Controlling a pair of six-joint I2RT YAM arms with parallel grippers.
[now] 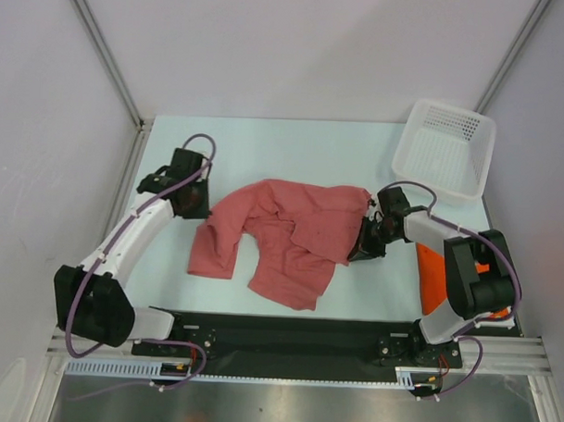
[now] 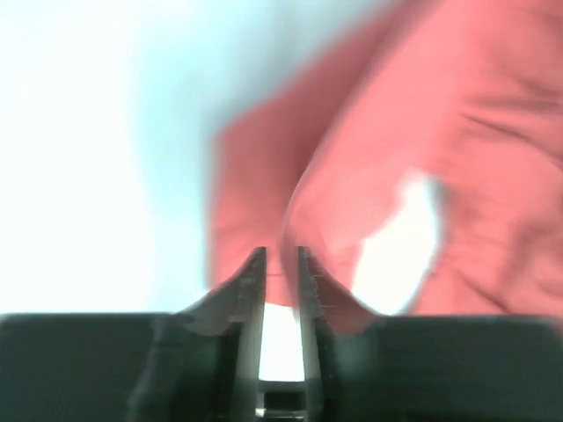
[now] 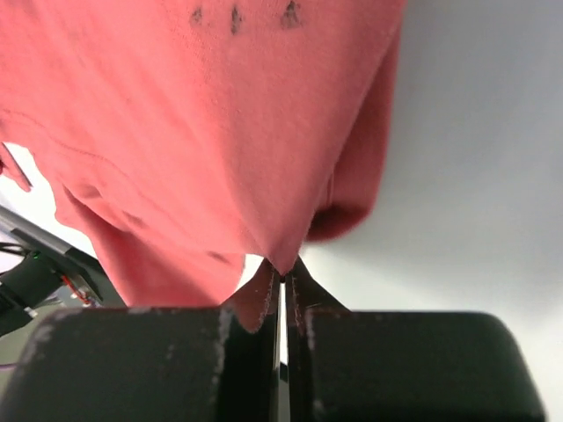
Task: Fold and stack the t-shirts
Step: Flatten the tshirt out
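Observation:
The dusty pink-red t-shirt (image 1: pixel 286 237) lies crumpled in the middle of the table. My right gripper (image 1: pixel 362 240) is at its right edge and shut on a pinch of the cloth, which hangs from the fingertips in the right wrist view (image 3: pixel 220 132). My left gripper (image 1: pixel 198 204) is at the shirt's upper left edge. Its jaws stand narrowly apart with a fold of pink cloth (image 2: pixel 378 141) between the tips; that view is blurred. The bright orange t-shirt (image 1: pixel 431 277) lies flat at the right, partly hidden under the right arm.
A white perforated plastic basket (image 1: pixel 446 148) stands at the back right corner. White walls enclose the table at the back and sides. A black rail with the arm bases runs along the near edge (image 1: pixel 287 333).

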